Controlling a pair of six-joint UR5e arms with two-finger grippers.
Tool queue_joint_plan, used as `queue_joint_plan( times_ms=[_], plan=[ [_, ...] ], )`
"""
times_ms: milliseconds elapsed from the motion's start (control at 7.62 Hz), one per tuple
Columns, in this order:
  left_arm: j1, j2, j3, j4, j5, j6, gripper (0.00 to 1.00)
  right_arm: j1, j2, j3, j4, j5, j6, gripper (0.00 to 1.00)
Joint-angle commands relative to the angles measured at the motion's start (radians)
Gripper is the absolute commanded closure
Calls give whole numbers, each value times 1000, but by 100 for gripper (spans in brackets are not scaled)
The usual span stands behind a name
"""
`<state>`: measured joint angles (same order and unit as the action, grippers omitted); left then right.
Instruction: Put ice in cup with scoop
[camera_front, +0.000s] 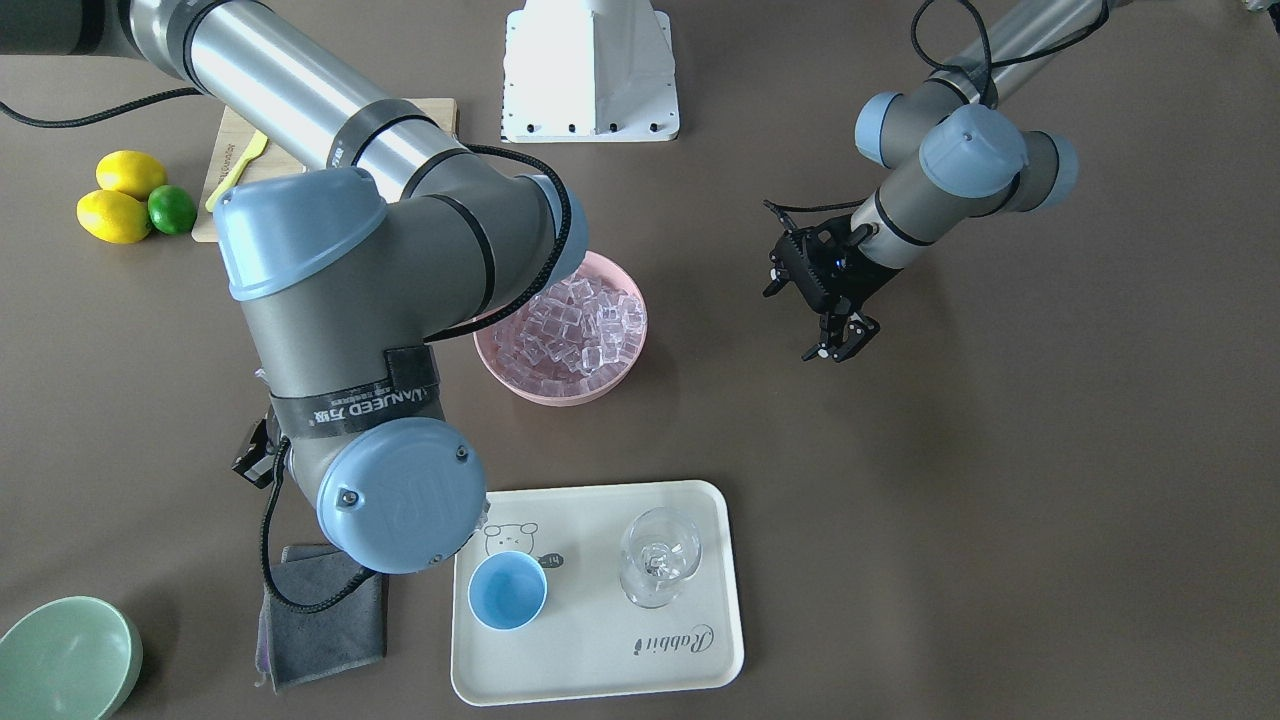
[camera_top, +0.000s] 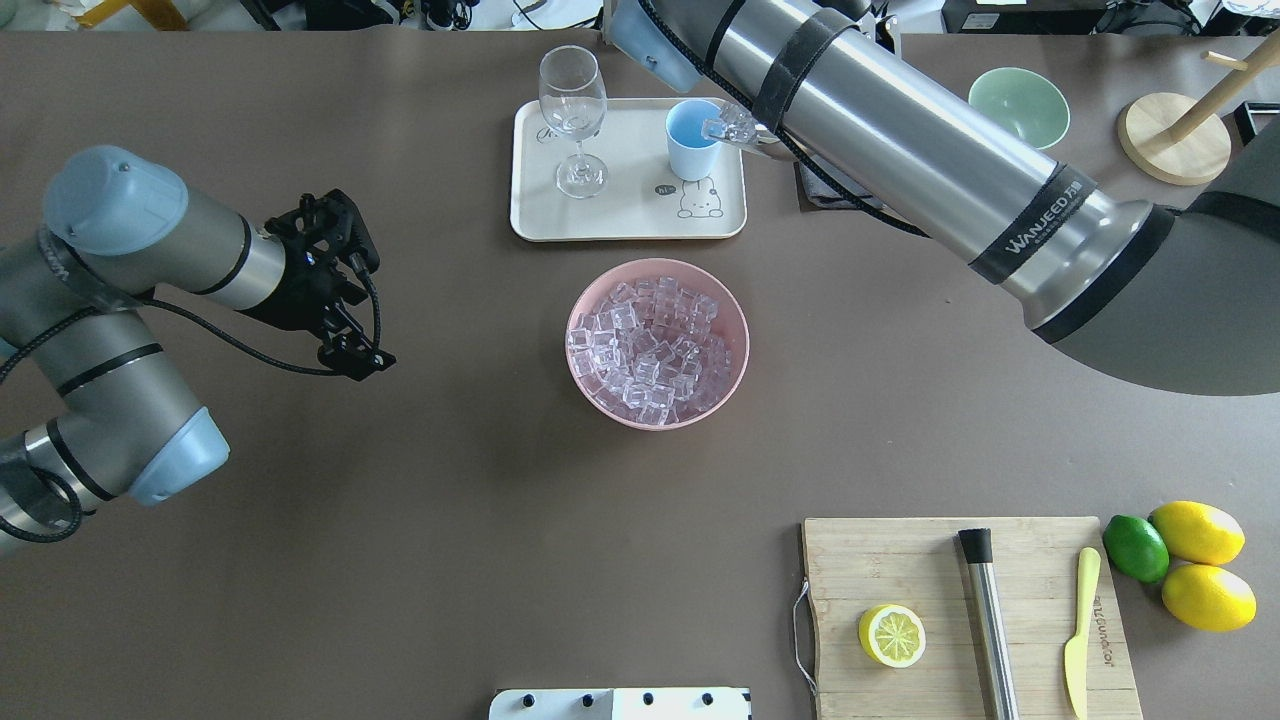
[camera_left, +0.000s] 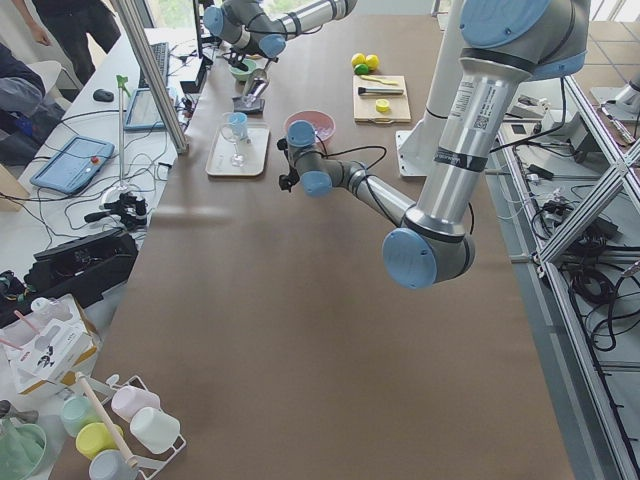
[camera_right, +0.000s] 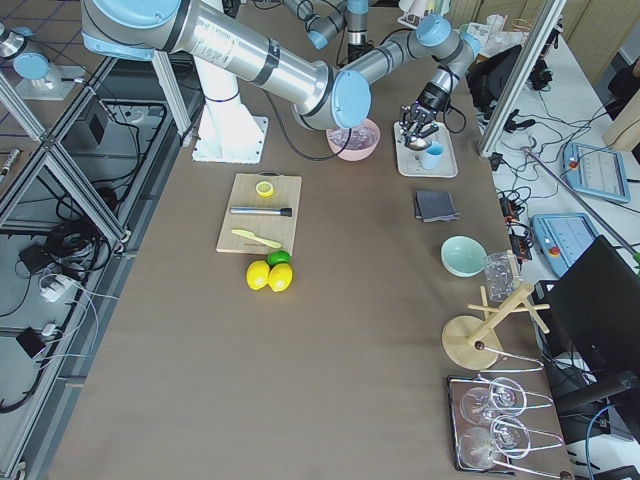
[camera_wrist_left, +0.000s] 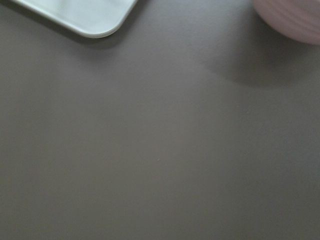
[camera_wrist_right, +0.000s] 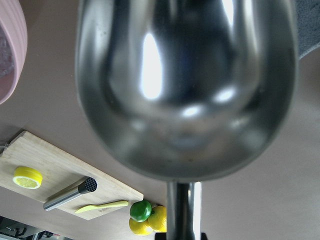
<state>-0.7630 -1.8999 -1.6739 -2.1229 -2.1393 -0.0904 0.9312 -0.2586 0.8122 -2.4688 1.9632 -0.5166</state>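
The light-blue cup (camera_top: 690, 140) stands on the cream tray (camera_top: 620, 215) and looks empty in the front view (camera_front: 508, 592). My right gripper (camera_wrist_right: 181, 234) is mostly hidden by the arm and is shut on the scoop's handle. The steel scoop (camera_top: 742, 132) is held just beside the cup's rim with a few ice cubes (camera_top: 730, 122) in it. Its shiny underside (camera_wrist_right: 185, 90) fills the right wrist view. More ice (camera_top: 655, 345) fills the pink bowl (camera_top: 735, 375) at mid-table. My left gripper (camera_top: 358, 355) hovers open and empty, off to the bowl's left.
A clear stemmed glass (camera_top: 572, 100) stands on the tray beside the cup. A grey cloth (camera_front: 320, 620) and a pale green bowl (camera_top: 1018, 105) lie off to one side of the tray. A cutting board (camera_top: 960, 620) holds a lemon half, a steel cylinder and a knife, with lemons and a lime beside it.
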Motion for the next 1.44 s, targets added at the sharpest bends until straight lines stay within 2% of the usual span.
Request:
queue_joint_plan(
  times_ms=[0,131,393,525,656,787,918,1049,1180,1311],
  plan=[
    [-122,36,-58,221,-4,9,0,0,41,-73,34,-18,-5,100],
    [-181,54,-56,285,2,9,0,0,42,-80,40,-18,-3,100],
    [-257,134,-35,296,31,8,0,0,38,-79,53,-17,-3,100],
    [-332,148,14,299,47,8,0,15,30,-58,57,-9,1,100],
    [-401,177,34,364,45,6,0,64,4,0,56,14,1,100],
    [-474,180,34,441,41,4,0,98,-90,165,41,49,9,100],
    [-560,180,33,574,13,-5,0,138,-191,327,-2,75,15,100],
    [-649,180,39,657,-52,-6,0,162,-230,414,-37,80,51,100],
    [-708,183,71,670,-82,-6,0,196,-296,505,-54,127,105,100],
    [-748,186,89,670,-100,-6,0,224,-441,663,-49,187,154,100]
  ],
)
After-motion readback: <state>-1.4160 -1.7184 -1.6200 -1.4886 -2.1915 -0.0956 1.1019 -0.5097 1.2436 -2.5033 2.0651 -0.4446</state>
